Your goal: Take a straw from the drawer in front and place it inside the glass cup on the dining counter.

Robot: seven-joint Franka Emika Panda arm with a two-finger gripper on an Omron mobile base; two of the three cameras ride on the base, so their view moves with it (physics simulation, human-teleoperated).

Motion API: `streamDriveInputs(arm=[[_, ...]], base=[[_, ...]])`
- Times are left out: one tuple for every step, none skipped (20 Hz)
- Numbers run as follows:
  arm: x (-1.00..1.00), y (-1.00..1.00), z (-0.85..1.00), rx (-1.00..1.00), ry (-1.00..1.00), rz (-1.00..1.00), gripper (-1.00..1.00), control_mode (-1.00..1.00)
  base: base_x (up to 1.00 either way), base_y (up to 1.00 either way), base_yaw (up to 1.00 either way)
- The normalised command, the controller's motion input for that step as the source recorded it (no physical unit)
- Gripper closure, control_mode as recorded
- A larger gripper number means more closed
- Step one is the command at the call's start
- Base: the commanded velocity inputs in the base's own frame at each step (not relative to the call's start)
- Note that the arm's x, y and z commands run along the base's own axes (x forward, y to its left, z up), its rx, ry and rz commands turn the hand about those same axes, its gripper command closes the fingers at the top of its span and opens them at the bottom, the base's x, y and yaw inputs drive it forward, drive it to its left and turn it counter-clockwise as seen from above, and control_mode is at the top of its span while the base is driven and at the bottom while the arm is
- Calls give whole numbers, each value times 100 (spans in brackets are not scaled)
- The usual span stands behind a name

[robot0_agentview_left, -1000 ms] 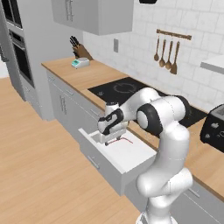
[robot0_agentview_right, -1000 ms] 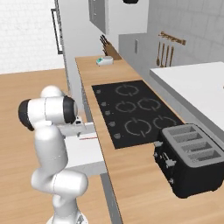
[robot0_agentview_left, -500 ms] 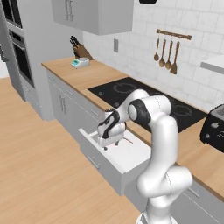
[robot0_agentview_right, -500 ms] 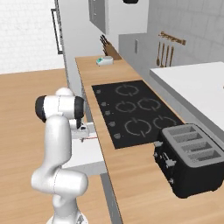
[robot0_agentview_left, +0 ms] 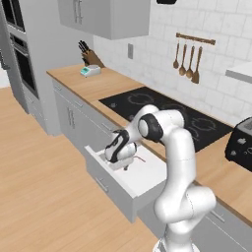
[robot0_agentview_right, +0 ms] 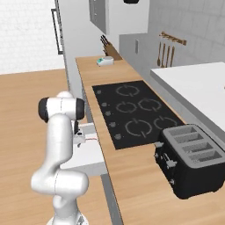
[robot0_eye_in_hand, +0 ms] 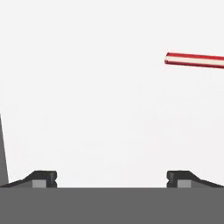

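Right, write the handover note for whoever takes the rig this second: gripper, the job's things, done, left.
Gripper: open, empty, low inside the drawer, fingertips wide apart above its white floor.
Straw: lying flat on the drawer floor, off to the upper right in the hand view, apart from both fingertips and not between them.
Drawer: pulled open under the counter with the hob.
Done: drawer open, hand down in it.
Left: line up on the straw, grasp it, lift it out, carry it to the glass cup, drop it in.
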Motion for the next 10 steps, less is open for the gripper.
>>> streamDriveInputs(arm=[[-51,95,0,3,0,0,-100,-100],[-70,99,1,5,0,0,-100,-100],[-76,100,9,6,0,0,-100,-100],[-77,100,14,6,0,0,-100,-100],[-77,100,21,7,0,0,-100,-100],[-76,100,24,6,0,0,-100,-100],[-74,100,24,5,0,0,-100,-100],[-67,100,22,2,0,0,-100,-100],[-61,100,25,0,-2,0,-100,-100],[-51,100,28,0,-4,0,-100,-100]], base=[[0,0,0],[0,0,0],[0,0,0],[0,0,0],[0,0,0],[0,0,0],[0,0,0],[0,0,0],[0,0,0],[0,0,0]])
